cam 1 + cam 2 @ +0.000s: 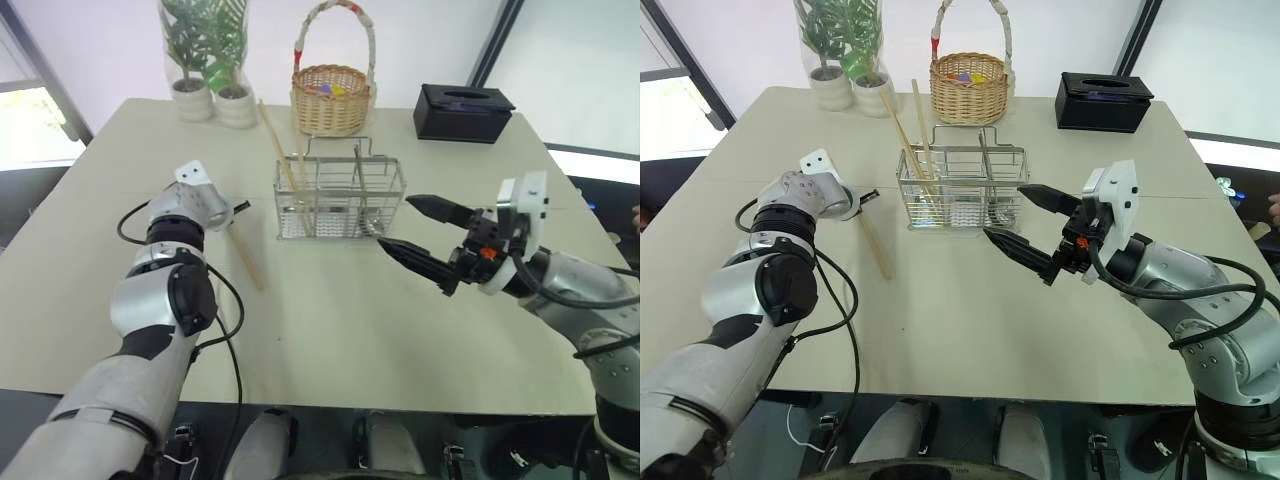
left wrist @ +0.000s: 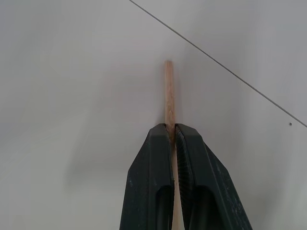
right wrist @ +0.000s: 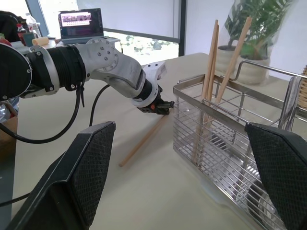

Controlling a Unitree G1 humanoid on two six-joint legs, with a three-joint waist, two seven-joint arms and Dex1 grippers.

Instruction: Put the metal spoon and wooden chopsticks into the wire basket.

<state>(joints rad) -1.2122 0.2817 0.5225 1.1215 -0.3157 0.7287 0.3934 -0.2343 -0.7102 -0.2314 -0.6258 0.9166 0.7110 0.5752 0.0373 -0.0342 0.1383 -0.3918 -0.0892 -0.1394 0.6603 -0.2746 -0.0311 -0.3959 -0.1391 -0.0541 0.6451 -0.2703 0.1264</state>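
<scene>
Landmark: the wire basket (image 1: pixel 340 198), standing mid-table.

- Left of the basket: a wooden chopstick (image 1: pixel 246 257) lies on the table (image 1: pixel 350 330), pinched at its far end by the left gripper (image 1: pixel 240 208). That arm occupies this side.
- Right of the basket: the right gripper (image 1: pixel 405 225) hovers just beside its end wall, fingers spread wide.
- Behind the basket: wicker basket (image 1: pixel 331 97), potted plants (image 1: pixel 212 60) and black tissue box (image 1: pixel 464 112) line the far edge.
- Above the basket: chopsticks (image 1: pixel 912 135) lean out of the left compartment; a wire handle spans the middle.
- In front of the basket: bare tabletop.

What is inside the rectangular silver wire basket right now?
The rectangular silver wire basket holds light tan wooden chopsticks leaning upright in one end compartment. A slim shiny metal handle, probably the spoon, stands in another. The grid wires cover its lower end.
</scene>
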